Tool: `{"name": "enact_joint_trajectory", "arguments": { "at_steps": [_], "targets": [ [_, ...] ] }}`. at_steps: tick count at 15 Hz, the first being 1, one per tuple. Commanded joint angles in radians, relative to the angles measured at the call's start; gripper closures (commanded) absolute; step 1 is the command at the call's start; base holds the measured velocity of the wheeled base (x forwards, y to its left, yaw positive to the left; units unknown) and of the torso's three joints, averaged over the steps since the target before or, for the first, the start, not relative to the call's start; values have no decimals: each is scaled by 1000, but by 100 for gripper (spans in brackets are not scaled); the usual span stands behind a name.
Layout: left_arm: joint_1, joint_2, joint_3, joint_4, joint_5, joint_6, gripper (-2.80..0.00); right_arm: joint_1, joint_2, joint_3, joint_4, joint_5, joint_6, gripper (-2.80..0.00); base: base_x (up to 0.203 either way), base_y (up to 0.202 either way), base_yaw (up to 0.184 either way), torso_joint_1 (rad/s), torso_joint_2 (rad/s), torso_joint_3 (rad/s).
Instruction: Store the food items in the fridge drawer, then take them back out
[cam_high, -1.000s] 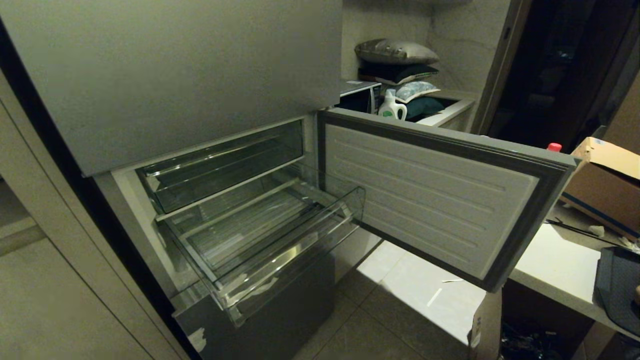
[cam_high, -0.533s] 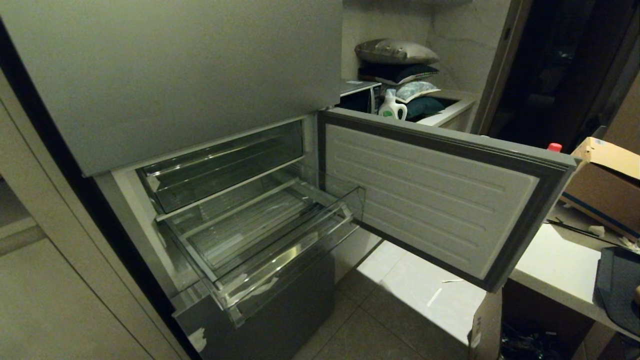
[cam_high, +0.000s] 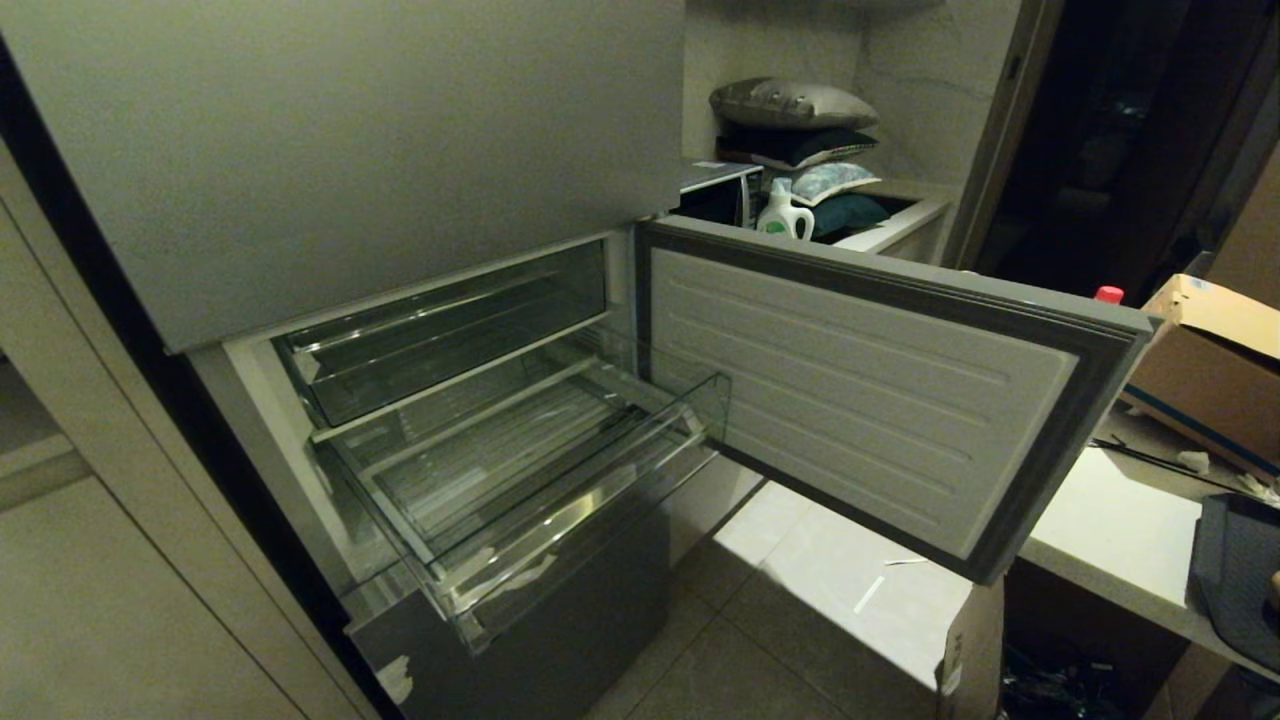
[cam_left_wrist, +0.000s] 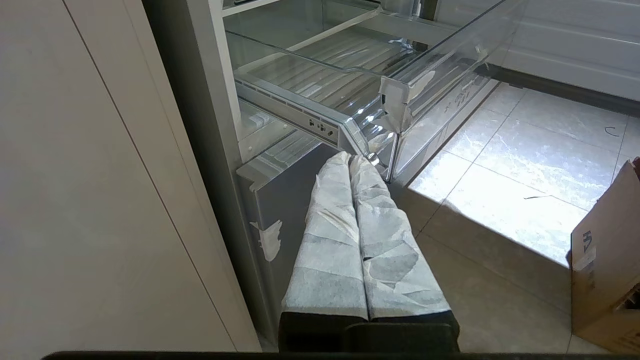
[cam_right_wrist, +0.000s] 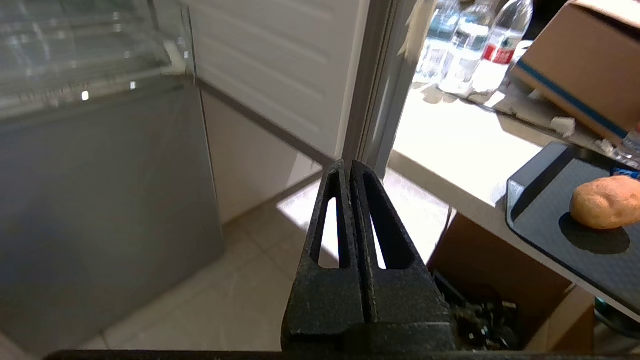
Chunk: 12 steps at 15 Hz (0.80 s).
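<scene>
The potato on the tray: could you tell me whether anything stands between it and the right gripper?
Nothing visible does. The right gripper, shut and empty, hangs over the floor by the open fridge door; the potato lies uncovered on the dark tray at the counter's edge, with open air between them.

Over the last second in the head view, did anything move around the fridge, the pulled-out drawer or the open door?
Nothing visibly changed. The fridge drawer is pulled out with no food in it as before, the door stands open at the same angle, and neither arm appears in the head view.
</scene>
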Motion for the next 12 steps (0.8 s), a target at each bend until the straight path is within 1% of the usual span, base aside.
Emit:
{"name": "enact_joint_trajectory", "arguments": {
  "at_steps": [1, 2, 11, 12],
  "targets": [
    [0, 2, 0, 0, 0, -1, 0, 2, -34, 31, -1, -1, 8, 0, 0, 0, 0, 0, 0, 0],
    [0, 2, 0, 0, 0, -1, 0, 2, -34, 31, -1, -1, 18, 0, 0, 0, 0, 0, 0, 0],
    [0, 2, 0, -1, 0, -1, 0, 2, -34, 31, -1, -2, 18, 0, 0, 0, 0, 0, 0, 0],
    [0, 2, 0, 0, 0, -1, 0, 2, -34, 31, -2, -2, 17, 0, 2, -3, 76, -1, 3, 0]
  ]
}}
